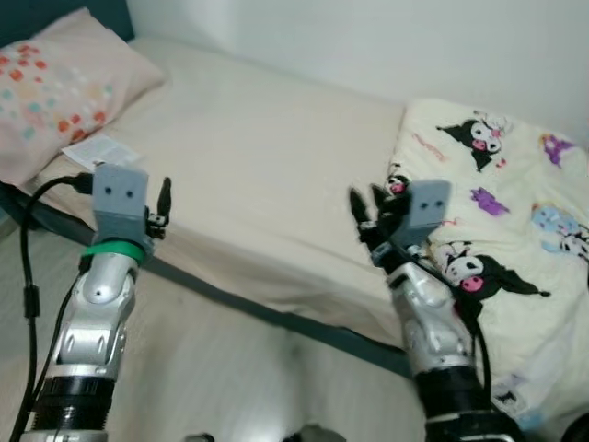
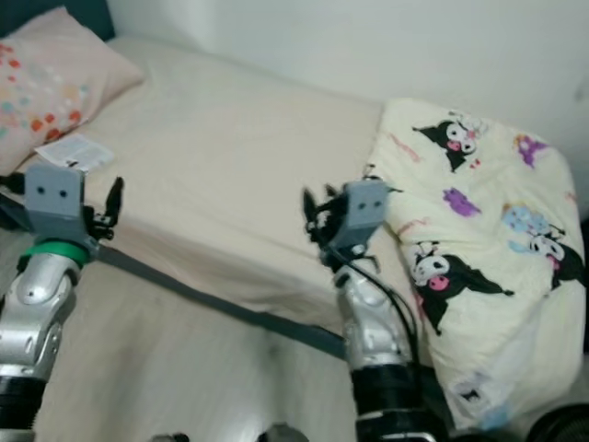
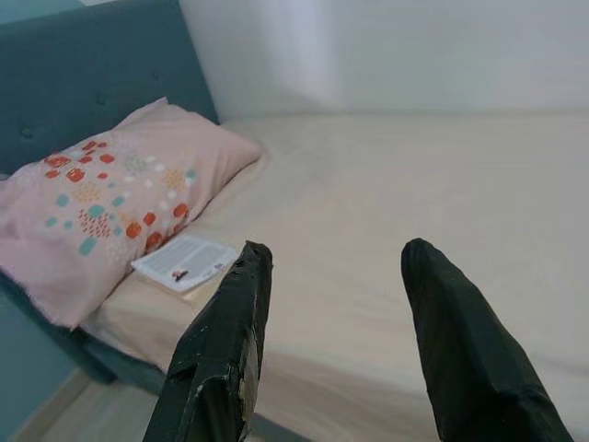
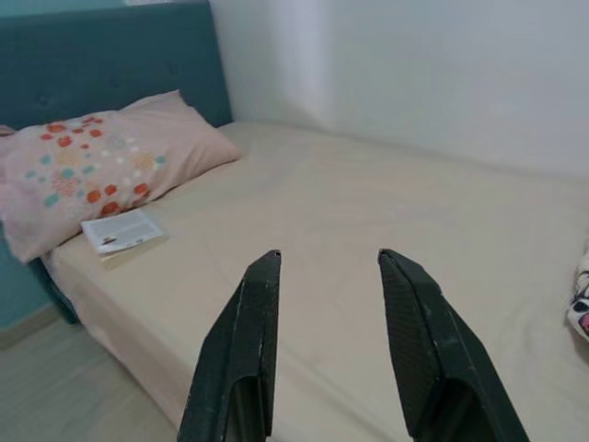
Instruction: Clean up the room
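A bed with a cream sheet [image 1: 267, 157] lies before me. A pink pillow [image 1: 55, 92] with coloured dots rests at its head on the left. Beside the pillow lies a white booklet [image 1: 101, 150], flat on the sheet. A cream blanket [image 1: 497, 212] printed with black cartoon figures is bunched on the right part of the bed. My left gripper [image 1: 164, 197] is raised at the bed's near edge, just right of the booklet, open and empty. My right gripper [image 1: 366, 203] is raised at the blanket's left edge, open, with nothing between its fingers [image 4: 248, 331].
A teal headboard [image 3: 92, 83] stands behind the pillow, and a white wall [image 4: 414, 64] runs along the bed's far side. The dark bed frame [image 1: 276, 318] runs along the near edge above light wooden floor [image 1: 230, 378]. A black cable [image 1: 28, 276] hangs by my left arm.
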### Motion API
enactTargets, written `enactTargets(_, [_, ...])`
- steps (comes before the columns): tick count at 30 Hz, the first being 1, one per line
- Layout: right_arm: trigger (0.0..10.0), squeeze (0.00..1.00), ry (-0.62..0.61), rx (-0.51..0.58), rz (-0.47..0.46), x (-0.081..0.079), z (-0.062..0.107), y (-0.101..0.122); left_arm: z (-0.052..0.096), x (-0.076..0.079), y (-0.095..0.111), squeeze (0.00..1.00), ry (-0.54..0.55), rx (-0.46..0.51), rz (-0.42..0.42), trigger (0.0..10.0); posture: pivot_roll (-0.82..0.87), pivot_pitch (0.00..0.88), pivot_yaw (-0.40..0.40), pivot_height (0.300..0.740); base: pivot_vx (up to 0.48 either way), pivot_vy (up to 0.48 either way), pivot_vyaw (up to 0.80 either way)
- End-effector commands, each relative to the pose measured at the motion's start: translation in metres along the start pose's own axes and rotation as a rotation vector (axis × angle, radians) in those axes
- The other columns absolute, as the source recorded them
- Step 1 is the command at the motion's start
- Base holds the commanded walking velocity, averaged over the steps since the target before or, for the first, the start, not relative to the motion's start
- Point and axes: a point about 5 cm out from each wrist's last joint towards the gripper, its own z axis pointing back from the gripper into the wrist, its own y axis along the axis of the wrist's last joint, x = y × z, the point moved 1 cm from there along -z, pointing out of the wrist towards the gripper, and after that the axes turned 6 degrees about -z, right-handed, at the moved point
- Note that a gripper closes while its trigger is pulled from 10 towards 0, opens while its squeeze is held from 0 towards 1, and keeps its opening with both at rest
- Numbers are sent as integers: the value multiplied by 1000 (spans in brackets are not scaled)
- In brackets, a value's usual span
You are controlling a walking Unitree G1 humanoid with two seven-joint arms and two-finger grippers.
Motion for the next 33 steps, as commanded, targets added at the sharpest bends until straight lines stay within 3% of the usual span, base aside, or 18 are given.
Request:
enactTargets(1, [10000, 0, -26, -8, 1, 7, 3, -1, 0, 5, -2, 0, -15, -10, -5, 10000, -100, 45, 11, 723, 0, -326, 0])
enactTargets(16, [10000, 0, -45, -11, -9, 9, 4, -2, -3, 8, -3, 0, -31, -12, -5, 10000, -106, 44, 24, 723, 0, -298, -652])
enactTargets(26, [10000, 0, -75, -13, -2, 13, 5, -2, -5, 13, -6, 0, -45, -42, -10, 10000, -111, 45, 29, 723, 0, 0, -756])
enactTargets(33, [10000, 0, -78, -12, 10, 13, 6, -3, -8, 16, -2, 0, -38, -19, -33, 10000, -117, 45, 34, 723, 143, 0, 0])
